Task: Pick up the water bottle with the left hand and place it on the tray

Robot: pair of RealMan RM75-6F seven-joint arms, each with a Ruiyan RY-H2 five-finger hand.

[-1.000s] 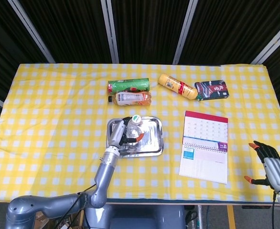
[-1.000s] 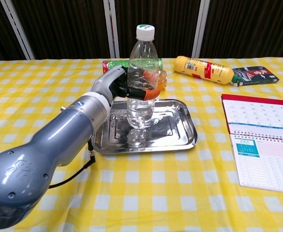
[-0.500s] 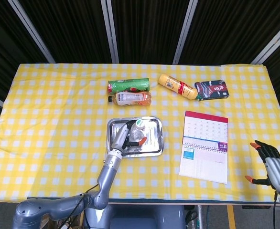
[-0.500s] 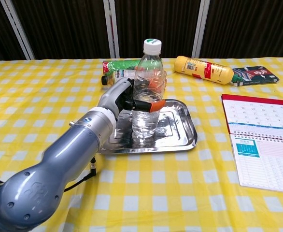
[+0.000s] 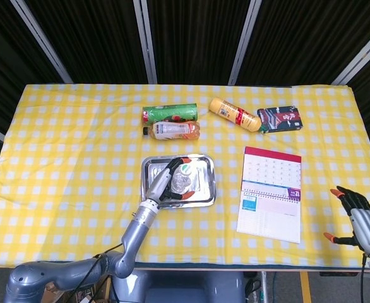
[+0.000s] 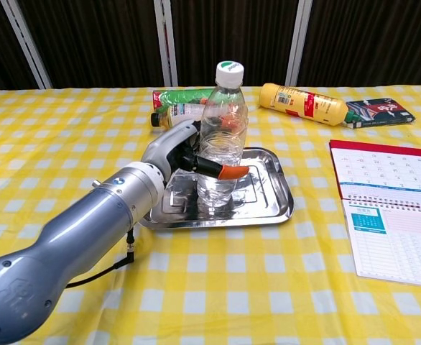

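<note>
The clear water bottle with a white cap stands upright on the metal tray; from above, the water bottle shows in the middle of the tray. My left hand reaches in from the left, its fingers spread around the bottle's lower half, wider than the bottle. In the head view the left hand has its orange tips well apart on either side of the bottle. My right hand hangs over the table's right front corner, fingers apart and empty.
Behind the tray lie a green can and a small orange-drink bottle. A yellow bottle and a dark packet lie at the back right. A calendar pad lies to the right of the tray.
The bottle came down from above the tray and now stands on it. The left hand's fingers have spread apart from the bottle. The right hand has not moved.
</note>
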